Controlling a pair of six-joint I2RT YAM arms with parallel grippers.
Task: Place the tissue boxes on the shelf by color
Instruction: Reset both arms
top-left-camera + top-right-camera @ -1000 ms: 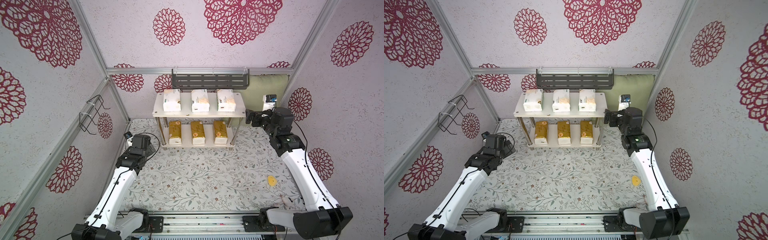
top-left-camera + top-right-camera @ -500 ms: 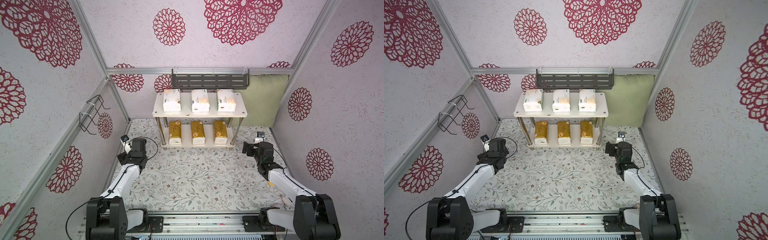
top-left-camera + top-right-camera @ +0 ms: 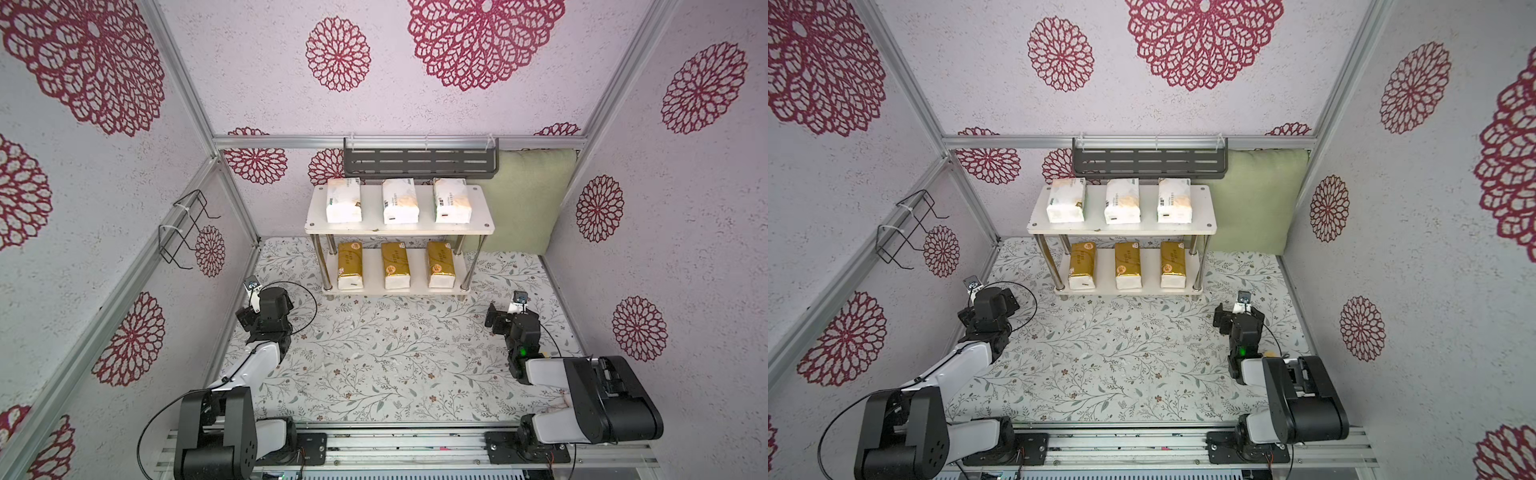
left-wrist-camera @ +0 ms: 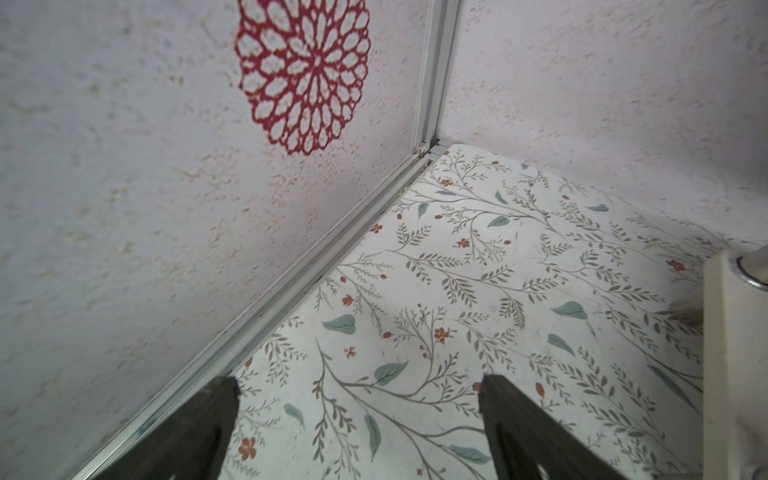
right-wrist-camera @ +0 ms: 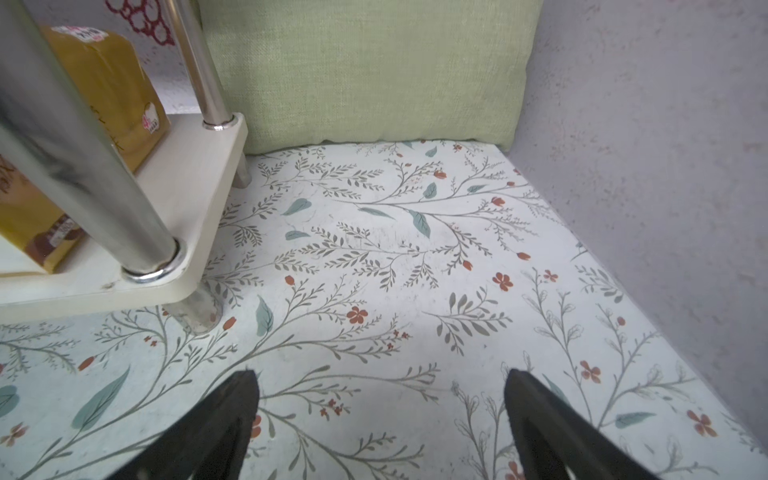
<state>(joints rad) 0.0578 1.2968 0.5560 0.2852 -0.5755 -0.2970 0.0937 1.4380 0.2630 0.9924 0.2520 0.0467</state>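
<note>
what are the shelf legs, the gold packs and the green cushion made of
Shelf legs: likely chromed metal tube, mirror-bright with streaked reflections.
Gold packs: seemingly thin plastic film, glossy and creased.
Green cushion: woven fabric, matte, weave visible.

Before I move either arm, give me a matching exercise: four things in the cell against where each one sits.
1 white tissue packs
2 gold tissue packs
3 green pillow
4 grey slotted rack

A shelf's lower board
B hung above the shelf
C shelf's upper board
D propped in the corner beside the shelf

Pairs: 1-C, 2-A, 3-D, 4-B.
</note>
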